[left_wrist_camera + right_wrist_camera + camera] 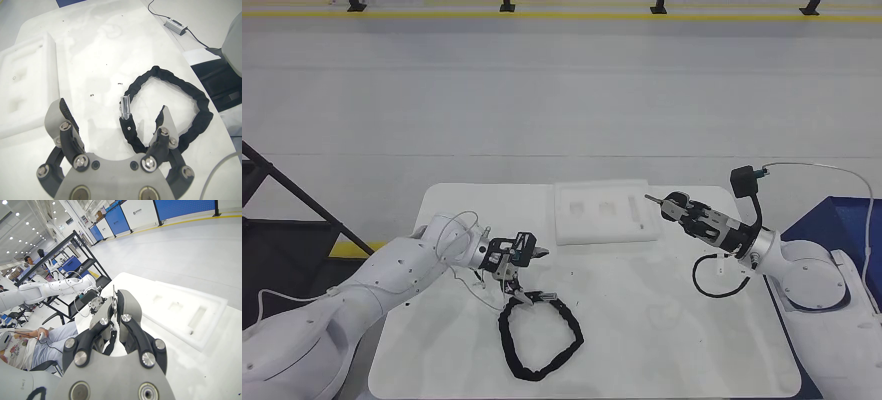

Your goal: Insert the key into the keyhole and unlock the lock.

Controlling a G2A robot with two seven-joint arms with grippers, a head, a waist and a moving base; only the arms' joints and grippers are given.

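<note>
Black cloth sleeves the chain lock, which lies in a loop on the white desk, on the left arm's half and toward the near edge. In the left wrist view the lock's two ends meet at a short chrome cylinder sticking out of the cloth. The left pincer stands wide apart over that spot. The cylinder sits in the gap between the fingers, nearer to one of them and touching neither, while the sleeve runs on underneath that nearer finger. From above, the left pincer is just beside the loop's joined ends, on their far side. The right pincer is well apart from the lock, by the corner of the white foam tray that sits at the back of the desk. In its own wrist view the right pincer is clamped on the key, whose round head is pinched between the pads and whose thin blade sticks out past the fingertips, toward the left arm's side.
</note>
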